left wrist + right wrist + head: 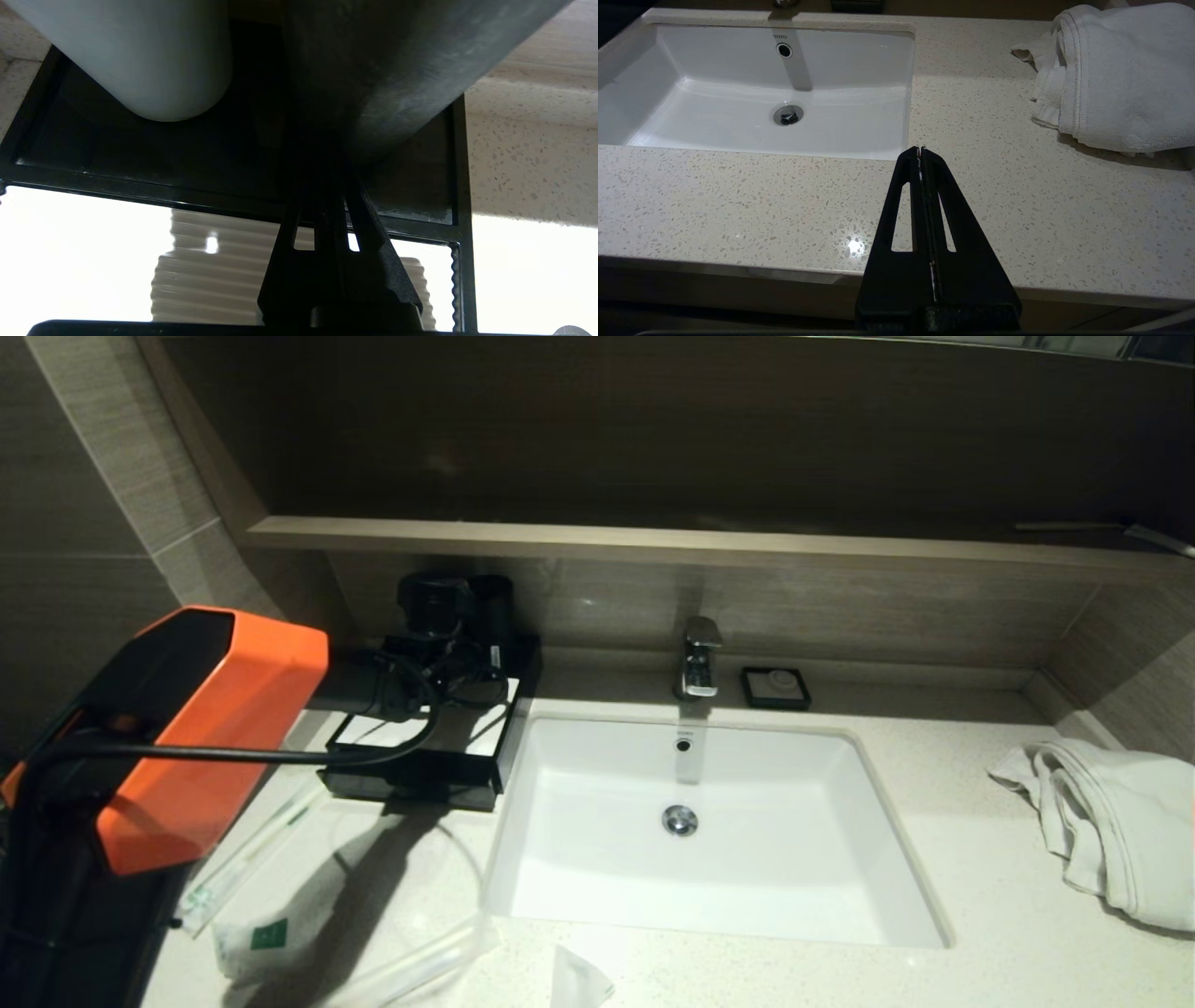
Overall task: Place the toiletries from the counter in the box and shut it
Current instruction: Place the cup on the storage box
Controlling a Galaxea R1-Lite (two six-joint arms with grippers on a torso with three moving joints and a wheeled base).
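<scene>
The left gripper (322,186) reaches over the black box (420,761) at the back left of the counter (934,896), beside the sink (700,821); its fingers are pressed together with nothing visibly between them, the tips close to two cups (373,70) standing on the box's rear part. The toiletries lie well in front of it, near the counter's front edge: a long thin packet (247,859), a pouch with a green square (266,938), and another packet (579,980). The right gripper (921,154) hangs narrow and empty over the counter's front, between the sink and a white towel (1115,74).
</scene>
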